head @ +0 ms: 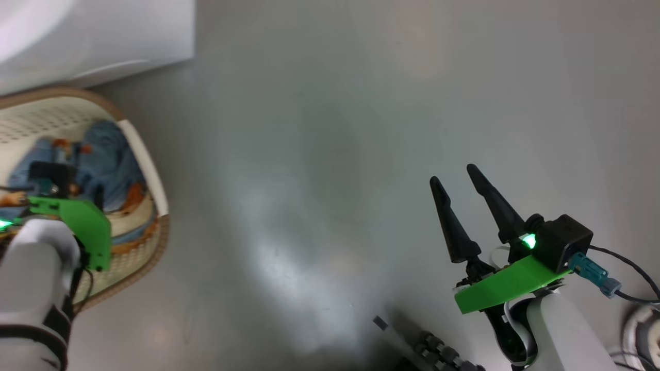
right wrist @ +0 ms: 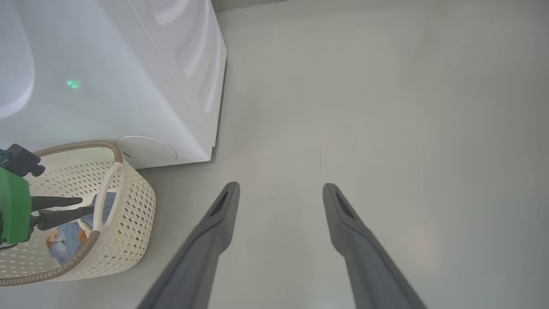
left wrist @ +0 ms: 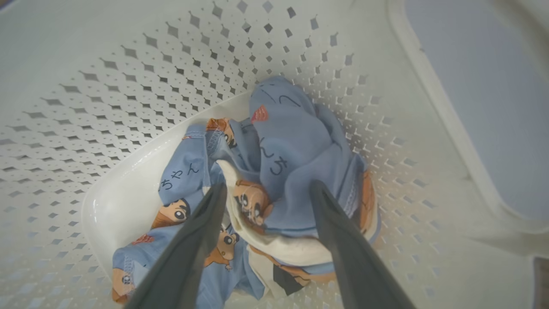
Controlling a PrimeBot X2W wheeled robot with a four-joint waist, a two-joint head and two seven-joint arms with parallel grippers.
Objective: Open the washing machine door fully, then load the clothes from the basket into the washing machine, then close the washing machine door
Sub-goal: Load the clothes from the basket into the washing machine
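Closest in the left wrist view, the left claw point(left wrist: 269, 186) points down into the basket, its two dark fingers standing well apart with nothing gripped between them. The tips hang over the clothes point(left wrist: 291, 163), a crumpled heap of light blue fabric printed with orange-brown cartoon faces, with a cream-white piece folded through it. The tips are still well above the fabric. The heap lies on the bottom of the basket point(left wrist: 128, 86), whose cream perforated walls rise all round it.

In the head view the right claw point(head: 452, 174) hangs at the lower right over the bare grey floor point(head: 330, 180). Its fingers are spread and hold nothing, and it is well apart from the basket at the lower left.

Farther off, the right wrist view looks past the right claw's parted fingers. The basket stands on the floor at the left, with its brown woven-look rim and a cream loop handle point(right wrist: 105, 193). The left claw's fingers reach into it over the blue clothes. Just behind the basket stands the white washing machine point(right wrist: 107, 86), with a round flap point(right wrist: 146, 150) low on the side that faces the basket.
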